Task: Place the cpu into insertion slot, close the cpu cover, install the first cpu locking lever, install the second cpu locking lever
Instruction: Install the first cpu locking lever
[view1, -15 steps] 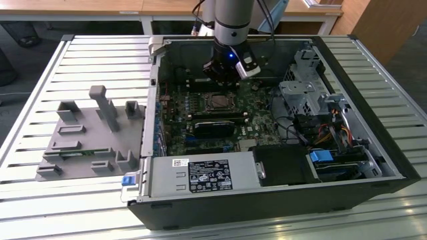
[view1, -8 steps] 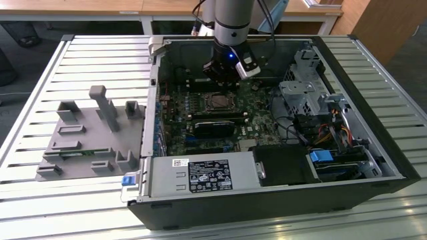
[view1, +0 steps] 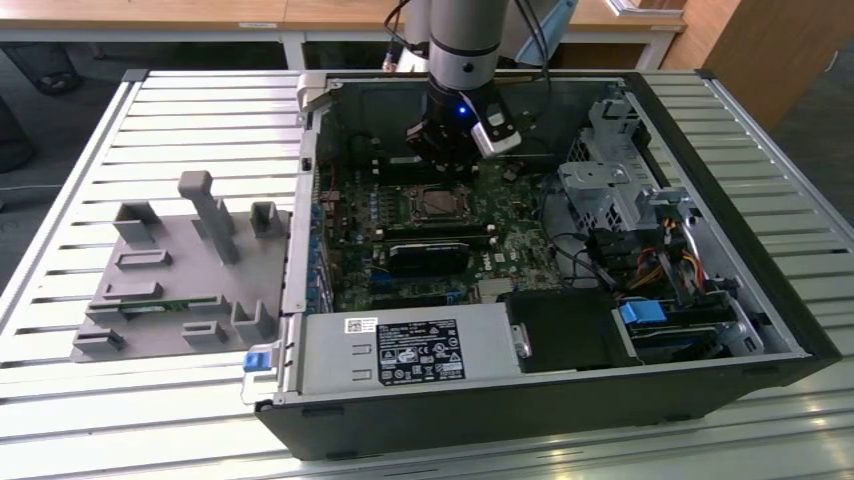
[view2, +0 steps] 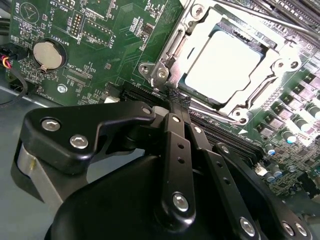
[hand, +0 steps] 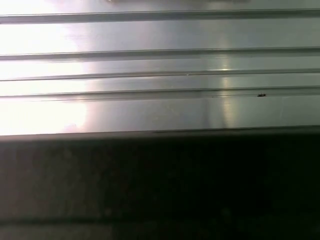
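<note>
The cpu (view2: 222, 62) lies flat in the insertion slot (view2: 165, 55) under the closed cpu cover (view2: 272, 65), square with no long axis, at about one o'clock just beyond the pincer (view2: 175, 97), whose fingers are pressed together, holding nothing.

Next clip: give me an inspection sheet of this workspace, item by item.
Surface: slatted metal table carrying an open computer case.
Job's things: cpu sits in the insertion slot; cpu cover lies down around it.
Clutter: grey fixture block on the exterior view's left; coin battery on the board.
Claw: fingertips together at the socket's edge, holding nothing visible.
Cables: coloured bundle inside the case.
Surroundings: wooden desks behind.
</note>
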